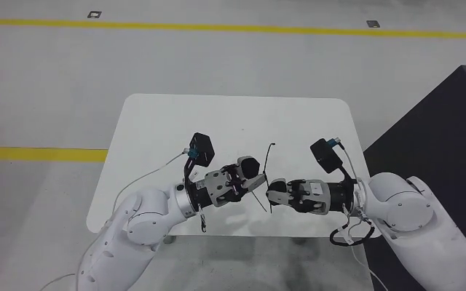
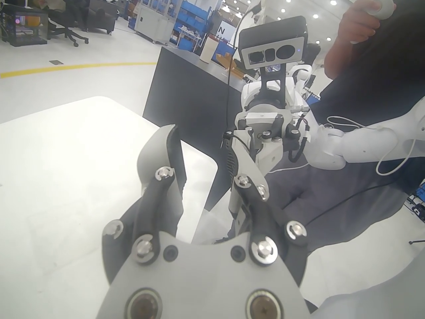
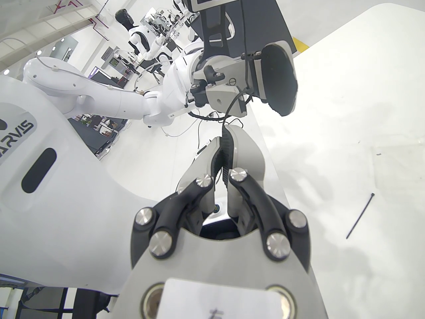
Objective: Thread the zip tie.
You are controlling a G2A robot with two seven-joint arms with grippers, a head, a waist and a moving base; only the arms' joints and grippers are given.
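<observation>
A thin black zip tie [image 1: 268, 164] stands upright in the air between my two grippers, above the front part of the white table [image 1: 182, 138]. My right gripper [image 3: 226, 134] is shut on its lower end, and the strap [image 3: 243, 18] rises from there past the left gripper's black pad [image 3: 279, 77]. A small loop of the tie curls just above my right fingertips. My left gripper [image 2: 204, 141] is partly open, with the tie [image 2: 229, 94] just beyond one fingertip. In the top view the left gripper [image 1: 255, 182] and right gripper [image 1: 271, 193] face each other, nearly touching.
A second black zip tie [image 3: 360, 215] lies flat on the table below the grippers. A dark counter [image 1: 429, 131] stands close to the table's right side. Both grippers hover near the table's front edge [image 1: 218, 231].
</observation>
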